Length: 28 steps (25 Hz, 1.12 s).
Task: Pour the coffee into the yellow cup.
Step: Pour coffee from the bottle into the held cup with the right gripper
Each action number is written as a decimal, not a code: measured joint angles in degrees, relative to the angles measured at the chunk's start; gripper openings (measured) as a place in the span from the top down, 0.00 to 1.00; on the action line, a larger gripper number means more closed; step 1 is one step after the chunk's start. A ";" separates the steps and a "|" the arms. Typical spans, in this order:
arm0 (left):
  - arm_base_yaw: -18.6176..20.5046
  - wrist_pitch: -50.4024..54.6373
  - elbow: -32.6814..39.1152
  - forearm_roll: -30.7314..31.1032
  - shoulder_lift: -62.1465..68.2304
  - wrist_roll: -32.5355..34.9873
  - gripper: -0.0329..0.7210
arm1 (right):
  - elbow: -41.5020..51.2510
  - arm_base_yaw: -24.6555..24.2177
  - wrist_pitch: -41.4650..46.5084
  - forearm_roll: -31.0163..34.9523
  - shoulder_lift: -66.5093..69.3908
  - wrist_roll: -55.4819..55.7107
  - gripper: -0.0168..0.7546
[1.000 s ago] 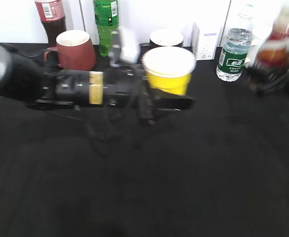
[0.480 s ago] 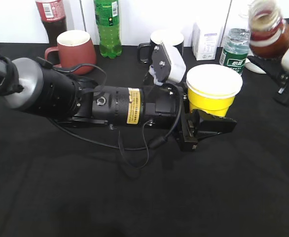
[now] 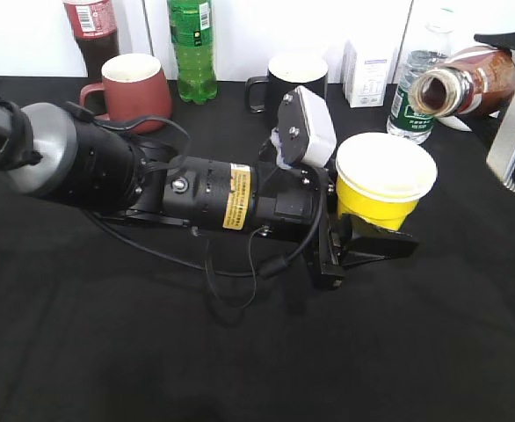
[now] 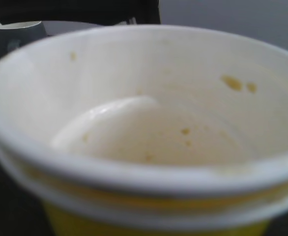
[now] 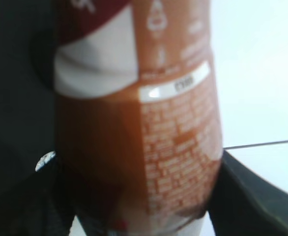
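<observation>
Small tapered yellow plastic cup (image 3: 385, 180): clamped by left gripper (image 3: 373, 239). Uncapped brown coffee bottle (image 3: 464, 85): pinched in right gripper (image 5: 149, 216), tilted mouth-first beside cup. Pouring imminent; further tipping over rim required.

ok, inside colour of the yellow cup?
White with small tan specks; the yellow cup shows this best in the left wrist view.

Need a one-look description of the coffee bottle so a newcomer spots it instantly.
Start at the black table, then the yellow cup held in the left claw near the middle. Up and right of the cup, the coffee bottle is tipped sideways in the right claw, open mouth toward the cup. Unlike the upright bottles behind, it is uncapped and brown.
</observation>
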 joint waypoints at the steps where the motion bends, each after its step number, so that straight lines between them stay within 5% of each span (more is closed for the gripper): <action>1: 0.00 0.00 0.00 0.73 0.00 0.00 0.38 | 0.00 0.00 0.05 0.00 0.00 -1.08 0.27; 28: 0.00 -1.72 0.00 4.84 0.00 0.05 0.38 | 0.00 0.00 0.05 0.00 0.00 -11.97 0.27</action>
